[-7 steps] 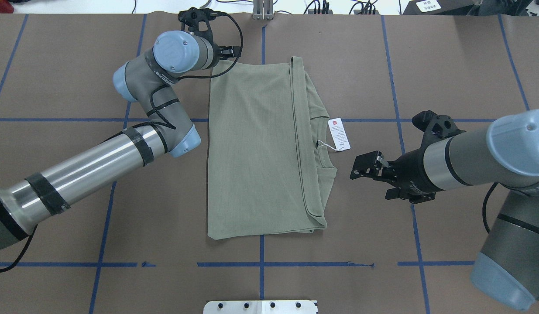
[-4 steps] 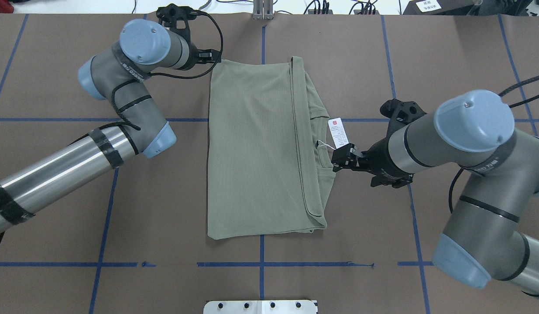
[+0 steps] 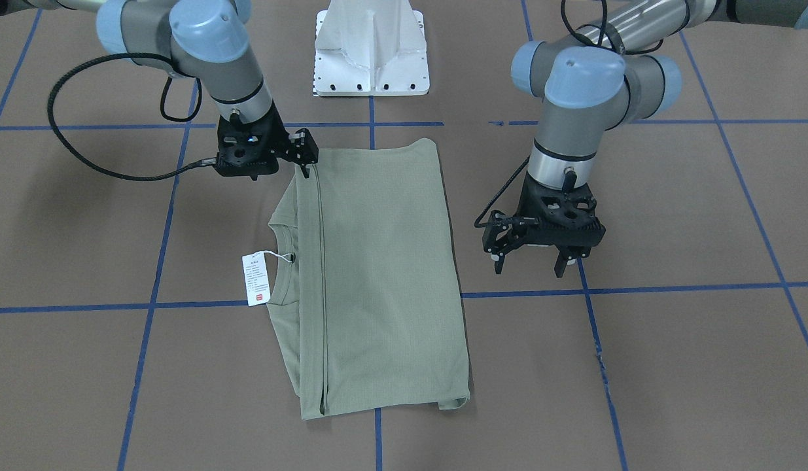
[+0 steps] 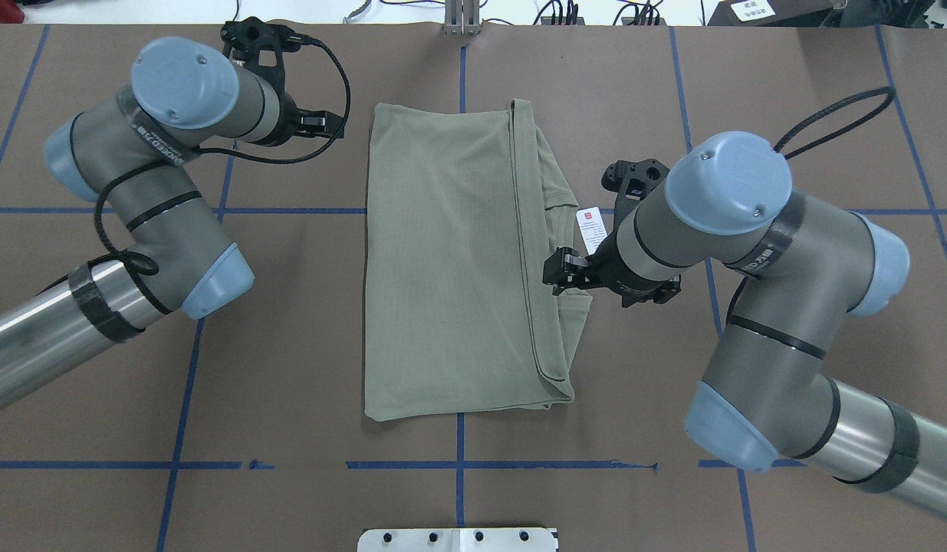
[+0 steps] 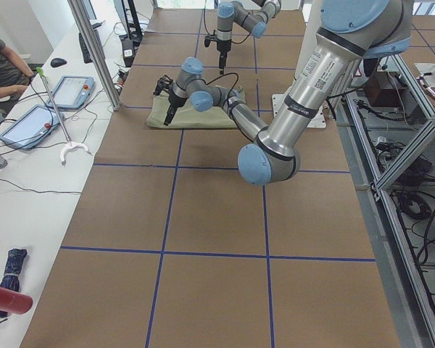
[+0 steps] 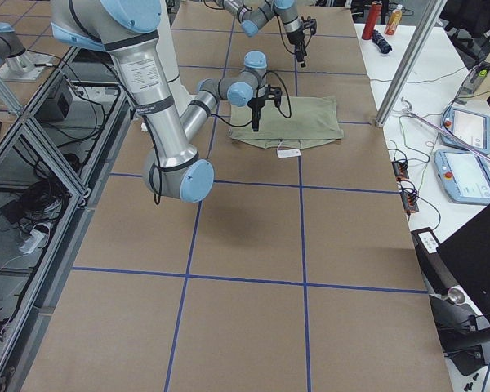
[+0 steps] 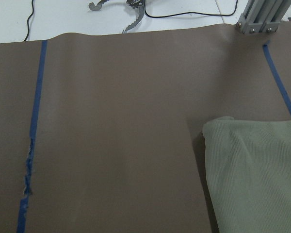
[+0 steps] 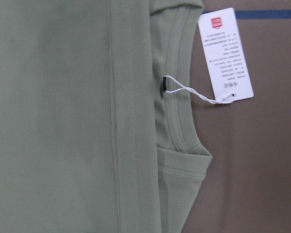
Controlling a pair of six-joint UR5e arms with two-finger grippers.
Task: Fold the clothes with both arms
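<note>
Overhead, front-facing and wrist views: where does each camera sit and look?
Overhead: in front of the robot, above the shirt; left arm, right arm show.
Front-facing: across the table, facing the pedestal; arms mirrored.
Left wrist: faces a shirt corner; no arm.
Right wrist: above collar and hang tag; no arm.
Shared: overhead and right wrist show the tag.

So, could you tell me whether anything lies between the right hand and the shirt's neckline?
Nothing visible does. The right hand hangs open above the shirt near its neckline, with only air between them. The hang tag lies on the table beside the neckline, tied on by string, off the fabric.
</note>
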